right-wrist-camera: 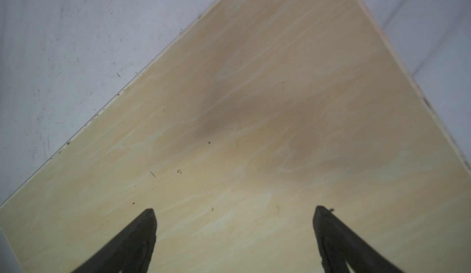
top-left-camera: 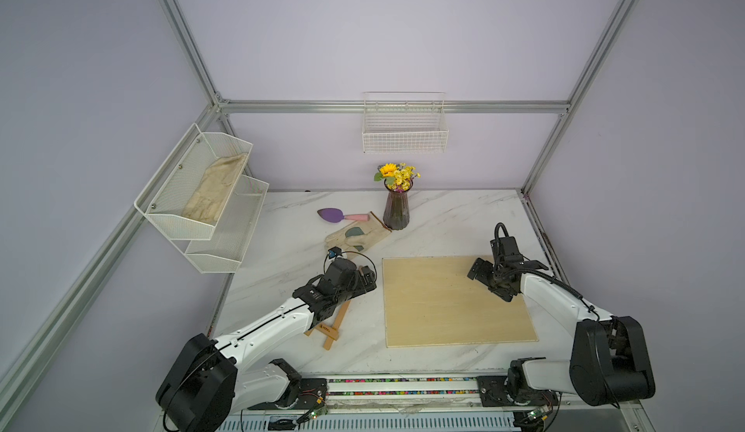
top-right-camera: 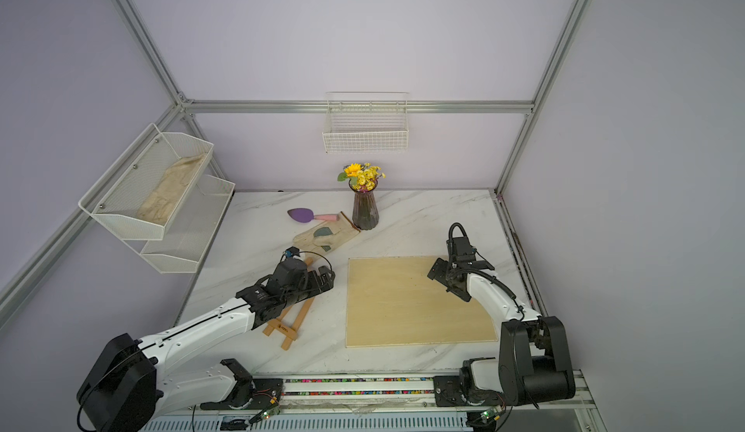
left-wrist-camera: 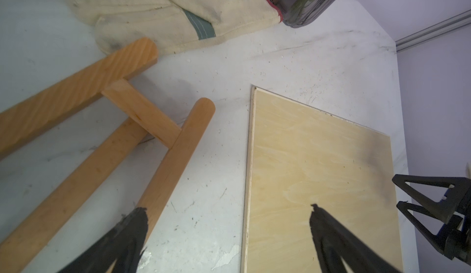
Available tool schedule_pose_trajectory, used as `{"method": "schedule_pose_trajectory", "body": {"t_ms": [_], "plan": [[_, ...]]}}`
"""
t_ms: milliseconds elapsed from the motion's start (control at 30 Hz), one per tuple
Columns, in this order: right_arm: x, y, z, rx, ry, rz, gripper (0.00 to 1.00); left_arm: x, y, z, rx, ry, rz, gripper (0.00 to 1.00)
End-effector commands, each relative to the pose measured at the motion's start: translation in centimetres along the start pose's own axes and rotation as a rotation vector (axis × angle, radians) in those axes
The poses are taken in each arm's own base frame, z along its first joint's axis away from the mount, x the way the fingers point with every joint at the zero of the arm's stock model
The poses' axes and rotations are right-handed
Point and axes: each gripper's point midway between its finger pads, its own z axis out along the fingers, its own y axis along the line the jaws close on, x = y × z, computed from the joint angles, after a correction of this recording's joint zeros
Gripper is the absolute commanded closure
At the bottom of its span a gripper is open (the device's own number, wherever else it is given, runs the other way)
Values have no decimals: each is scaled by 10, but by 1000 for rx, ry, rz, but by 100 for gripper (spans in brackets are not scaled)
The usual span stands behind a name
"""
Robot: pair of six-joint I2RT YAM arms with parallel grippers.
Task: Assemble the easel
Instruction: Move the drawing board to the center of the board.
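**Left pincer and right pincer both spread wide and empty; easel flat on the bench**

Both top views show the small orange-brown wooden easel lying folded flat on the left half of the marble bench. Its feet and printed ledge bar point toward the front edge, and its narrow top points toward the back. The left arm reaches across its middle and hides much of it.

In the left wrist view the left pincer's jaws stand fully apart. One fingertip overlaps the nearer long leg. The opposite one sits over a pale plywood board, which lies flat on the right half of the bench, close to the right edge. Whether either fingertip touches anything cannot be told. The right pincer hovers over the board's back right part, jaws equally wide, gripping nothing.

Assembly looks barely begun — no leg is raised.

Risks, as a judgement:
- The left jaws straddle both an easel leg and the board's edge. Closing here could drag the board, or pinch a single slat that would likely twist or skid on the smooth marble.
- The easel's top lies just beside a cloth glove, with a flower vase behind it toward the back edge — a push along the legs could shove the glove into the vase and tip it.
- If the easel is lifted by one leg, any hinged part may swing loose.
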Motion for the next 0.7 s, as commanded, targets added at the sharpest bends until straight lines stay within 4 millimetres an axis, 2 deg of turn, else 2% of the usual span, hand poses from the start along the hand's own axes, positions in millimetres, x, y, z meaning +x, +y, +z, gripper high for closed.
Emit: {"method": "schedule_pose_trajectory", "body": {"t_ms": [0,100,300,333,367,467,667], "plan": [[-21,-16,-5,71,-60,62,3,-4,-26,2,28,-6,-22,0],[-36,-32,-7,117,-94,106,3,6,-40,10,45,22,-2,0],[-60,-67,-8,176,-130,202,3,18,-51,27,56,57,-2,0],[-60,-72,-3,192,-119,207,3,18,-54,26,60,57,0,0],[-63,-78,-2,204,-121,224,3,25,-48,37,27,78,8,0],[-70,-91,-1,220,-128,268,3,29,-43,45,-1,85,4,0],[-62,-111,8,220,-92,339,3,32,-26,54,-79,76,12,0]]}}
